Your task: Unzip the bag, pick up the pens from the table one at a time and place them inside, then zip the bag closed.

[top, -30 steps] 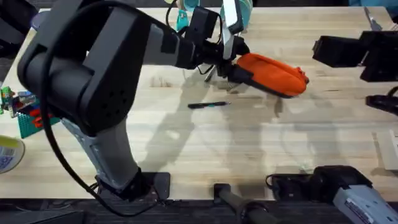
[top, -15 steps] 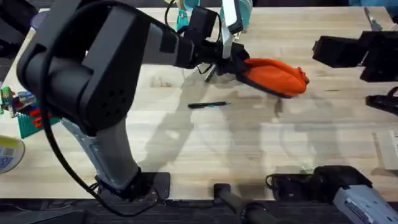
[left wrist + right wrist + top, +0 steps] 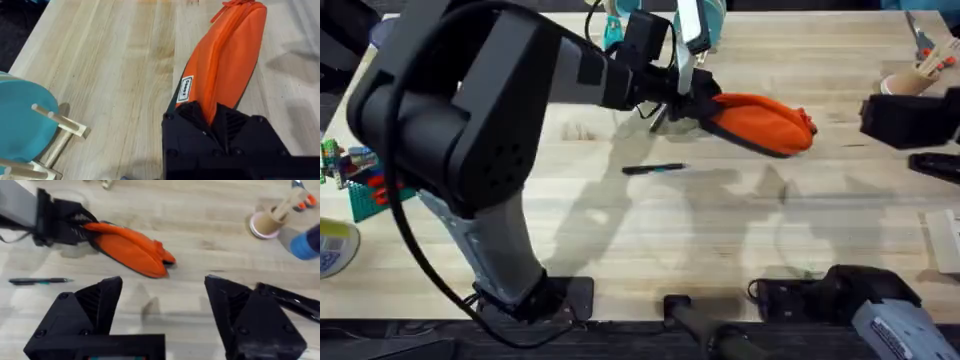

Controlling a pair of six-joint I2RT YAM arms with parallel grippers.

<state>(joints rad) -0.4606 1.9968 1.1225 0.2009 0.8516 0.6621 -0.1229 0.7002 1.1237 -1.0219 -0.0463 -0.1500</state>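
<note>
Bright, even light from above; the table [image 3: 620, 240] carries soft grey shadows of the arms. The left arm [image 3: 470, 110] looms large and slightly blurred, and the overhead view's edges curve

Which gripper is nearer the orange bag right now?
Left. The left gripper has its jaws shut on the end of the orange bag farthest from the right arm. The right gripper is open, off toward the table's right edge, well clear of it.
</note>
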